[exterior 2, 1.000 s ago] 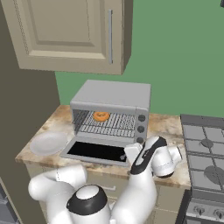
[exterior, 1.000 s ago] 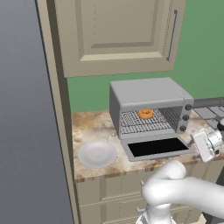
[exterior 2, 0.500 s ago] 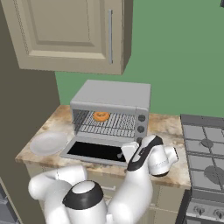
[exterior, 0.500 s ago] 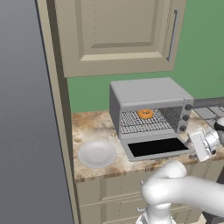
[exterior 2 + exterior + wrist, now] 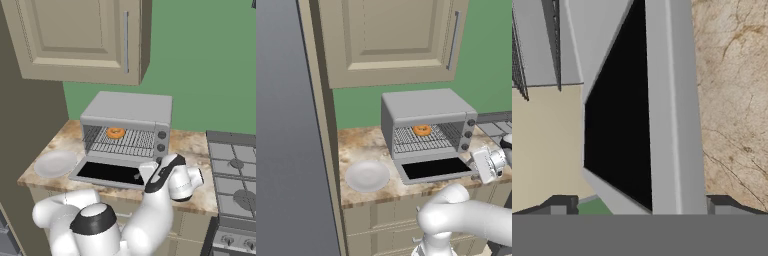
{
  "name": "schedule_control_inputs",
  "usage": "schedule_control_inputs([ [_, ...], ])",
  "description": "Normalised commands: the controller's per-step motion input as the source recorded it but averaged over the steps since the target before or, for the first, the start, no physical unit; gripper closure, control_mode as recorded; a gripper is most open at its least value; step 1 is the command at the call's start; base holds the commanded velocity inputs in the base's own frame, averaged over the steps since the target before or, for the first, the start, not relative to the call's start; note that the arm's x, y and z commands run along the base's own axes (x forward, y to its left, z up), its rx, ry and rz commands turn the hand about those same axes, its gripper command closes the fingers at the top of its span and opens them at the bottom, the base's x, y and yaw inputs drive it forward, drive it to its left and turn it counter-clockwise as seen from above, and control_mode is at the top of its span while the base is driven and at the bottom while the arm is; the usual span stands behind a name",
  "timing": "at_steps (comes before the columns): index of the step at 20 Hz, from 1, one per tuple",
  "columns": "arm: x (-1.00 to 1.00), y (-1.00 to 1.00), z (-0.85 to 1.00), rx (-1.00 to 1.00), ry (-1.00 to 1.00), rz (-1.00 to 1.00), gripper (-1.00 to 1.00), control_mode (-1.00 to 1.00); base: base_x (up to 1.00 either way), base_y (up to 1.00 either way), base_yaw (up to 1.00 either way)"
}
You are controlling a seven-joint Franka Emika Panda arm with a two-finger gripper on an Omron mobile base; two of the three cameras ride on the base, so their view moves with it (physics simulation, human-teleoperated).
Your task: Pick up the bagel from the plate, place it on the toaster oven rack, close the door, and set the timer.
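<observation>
The bagel lies on the toaster oven rack, toward the back of the cavity. The door hangs open, folded down flat over the counter. My gripper is open at the door's front right corner, holding nothing. In the hand view the door's grey frame and dark glass run up between my fingertips, with my gripper straddling that edge. The pale plate sits bare to the left of the oven.
The oven's knobs line its right front panel. A stove top lies to the right of the marbled counter. A beige cabinet hangs above, and a tall grey wall stands at the left.
The hand has edged slightly left toward the door's front right corner. The jaws stay open; bagel, door and plate have not moved.
</observation>
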Motion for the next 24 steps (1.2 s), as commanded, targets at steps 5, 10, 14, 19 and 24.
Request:
schedule_control_inputs([
  [5, 0.06, 0.38, 0.00, 0.06, -0.16, 0.00, -1.00, -1.00, 0.00, 0.00, 0.00],
  [10, 0.10, 0.44, 0.08, 0.07, -0.17, -0.02, -1.00, -1.00, 0.00, 0.00, 0.00],
  [14, 0.14, 0.46, 0.28, 0.07, -0.14, -0.08, -1.00, -1.00, 0.00, 0.00, 0.00],
  [19, 0.18, 0.44, 0.47, 0.08, -0.10, -0.13, -1.00, -1.00, 0.00, 0.00, 0.00],
  [24, 0.18, 0.44, 0.57, 0.09, -0.04, -0.21, -1.00, -1.00, 0.00, 0.00, 0.00],
])
